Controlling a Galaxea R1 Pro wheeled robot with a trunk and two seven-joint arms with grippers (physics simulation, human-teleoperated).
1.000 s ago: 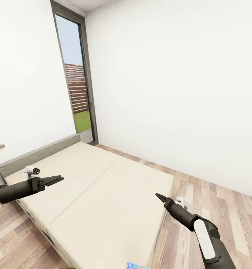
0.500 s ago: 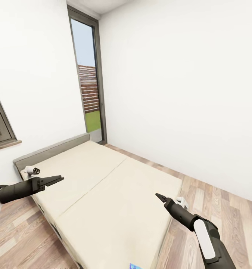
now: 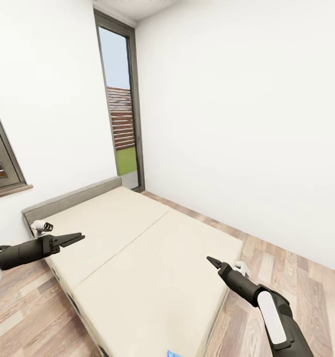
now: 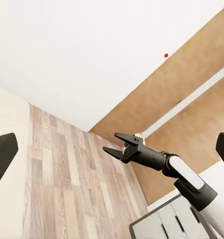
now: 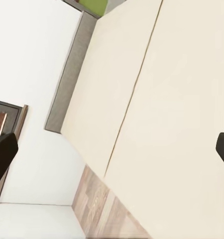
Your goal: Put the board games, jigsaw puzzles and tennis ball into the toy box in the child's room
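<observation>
A wide bed (image 3: 137,248) with a bare cream mattress fills the middle of the head view. At that view's bottom edge, a sliver of a blue board game (image 3: 174,353) lies on the bed's near end. My left gripper (image 3: 79,237) hovers open over the bed's left side, near the grey headboard (image 3: 73,198). My right gripper (image 3: 210,260) is open above the bed's right edge, holding nothing. The left wrist view shows the right gripper (image 4: 113,145) with its fingers apart. The mattress (image 5: 167,99) lies under the right wrist. The toy box, table, jigsaw puzzles and tennis ball are out of view.
A tall narrow window (image 3: 122,109) stands in the far corner, and a second framed window (image 3: 1,163) is on the left wall. Wood-plank floor (image 3: 296,277) runs along the bed's right side to the white wall. A brown wooden door (image 4: 191,84) appears in the left wrist view.
The whole head view has shifted, bringing the left wall's window into sight, so the camera turned. Both arms hold the same pose, and less of the blue board game shows.
</observation>
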